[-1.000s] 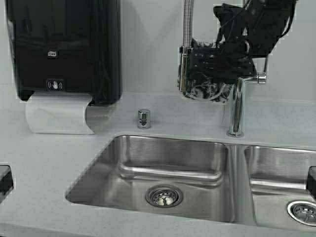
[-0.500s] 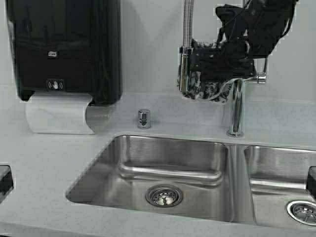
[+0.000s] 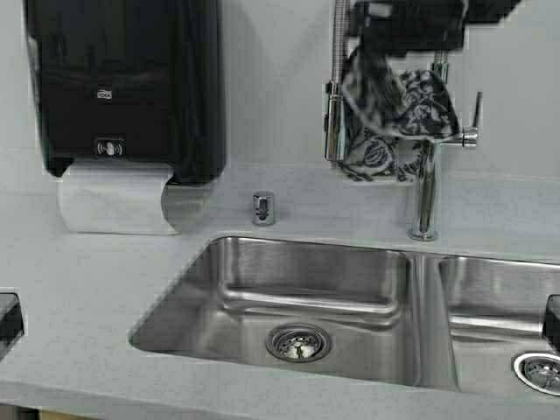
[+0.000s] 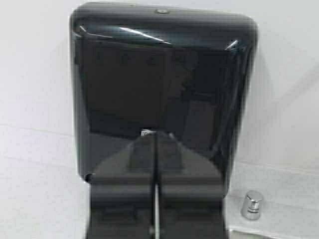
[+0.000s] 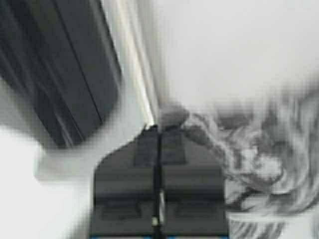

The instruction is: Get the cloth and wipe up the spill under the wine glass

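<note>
The cloth (image 3: 394, 118), dark with a white floral print, hangs in a bunch beside the tall faucet (image 3: 426, 188) at the back of the counter. My right gripper (image 3: 372, 39) is at the top of the high view, shut on the cloth's upper end. In the right wrist view the jaws (image 5: 159, 128) are closed, with a fold of cloth (image 5: 249, 149) pinched at their tips. My left gripper (image 4: 155, 134) is shut on nothing and faces the black dispenser (image 4: 164, 84). The wine glass is out of view.
A black paper towel dispenser (image 3: 131, 87) hangs on the wall at the left, with white paper (image 3: 109, 201) sticking out below it. A double steel sink (image 3: 227, 271) fills the counter's front. A small chrome button (image 3: 262, 208) and a spring spray hose (image 3: 335, 87) stand behind the sink.
My right arm has risen and its gripper has shut on the cloth, which still hangs beside the faucet. The whole scene has shifted slightly right, so the robot has moved.
</note>
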